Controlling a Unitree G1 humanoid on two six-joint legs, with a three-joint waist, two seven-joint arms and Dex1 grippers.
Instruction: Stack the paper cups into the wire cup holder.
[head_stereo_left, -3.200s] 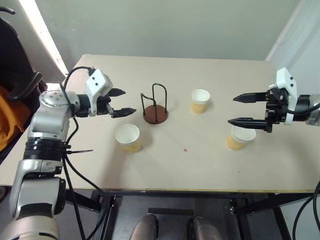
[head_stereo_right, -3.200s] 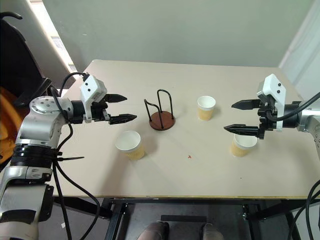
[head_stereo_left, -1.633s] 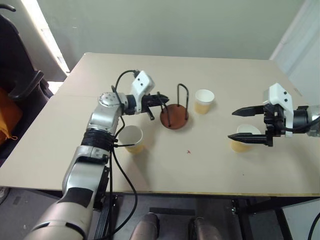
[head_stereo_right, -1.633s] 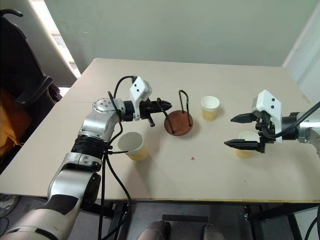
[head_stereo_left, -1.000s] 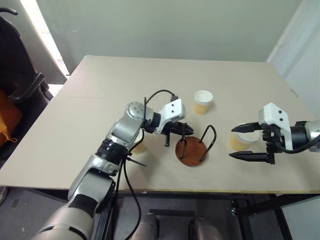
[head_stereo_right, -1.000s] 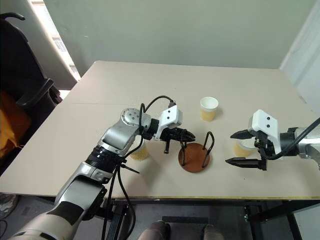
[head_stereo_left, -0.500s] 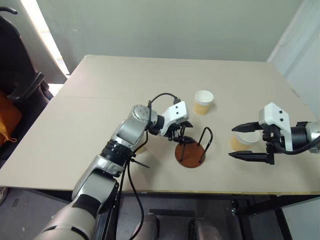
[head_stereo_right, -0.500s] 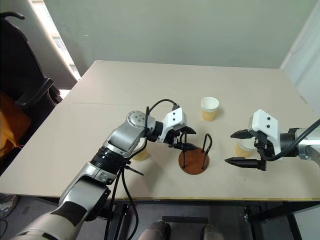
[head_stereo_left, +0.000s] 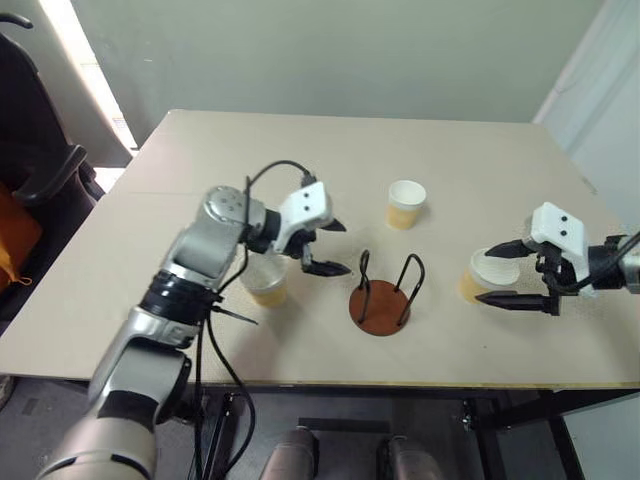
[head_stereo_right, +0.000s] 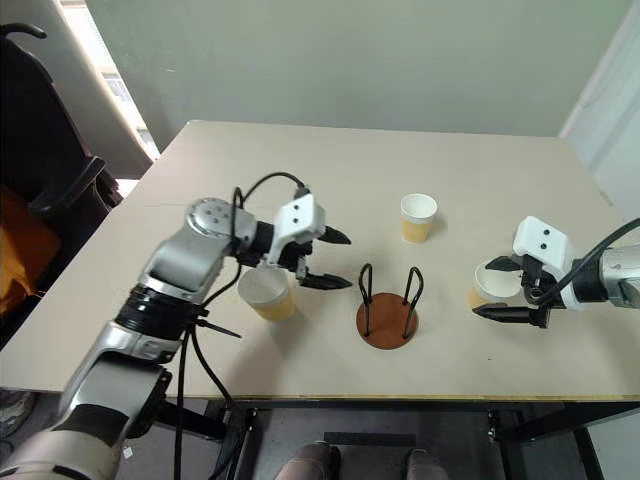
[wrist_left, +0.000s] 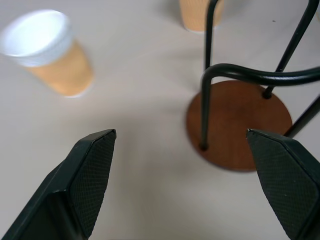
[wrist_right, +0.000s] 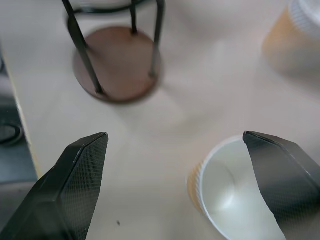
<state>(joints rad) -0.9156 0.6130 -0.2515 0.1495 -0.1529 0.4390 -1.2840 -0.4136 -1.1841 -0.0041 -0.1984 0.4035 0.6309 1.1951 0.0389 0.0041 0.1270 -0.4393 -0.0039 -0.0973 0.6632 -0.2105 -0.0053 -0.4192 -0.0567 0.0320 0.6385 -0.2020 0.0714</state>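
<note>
Overhead, the holder (head_stereo_left: 385, 305) is standing empty near the table's (head_stereo_left: 200, 170) front edge, with the left gripper (head_stereo_left: 325, 247) hovering wide open and holding nothing just left of it above a cup (head_stereo_left: 266, 281), another cup (head_stereo_left: 404, 203) sitting behind the holder, and the right gripper (head_stereo_right: 512, 289) spreading its jaws above, not yet gripping, the third cup (head_stereo_right: 492, 283) to the holder's right. Along the wrists, the left fingers (wrist_left: 87, 172) are gaping beside the holder's base, and the right fingers (wrist_right: 75, 180) are open above the right-hand cup, so the first pick seems in hand: next, lowering and closing on that cup and carrying it between the loops.

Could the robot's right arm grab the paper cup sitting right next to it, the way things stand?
Probably yes. The right gripper is open with its fingers above that paper cup, which stands upright on the table with nothing between them.
</note>
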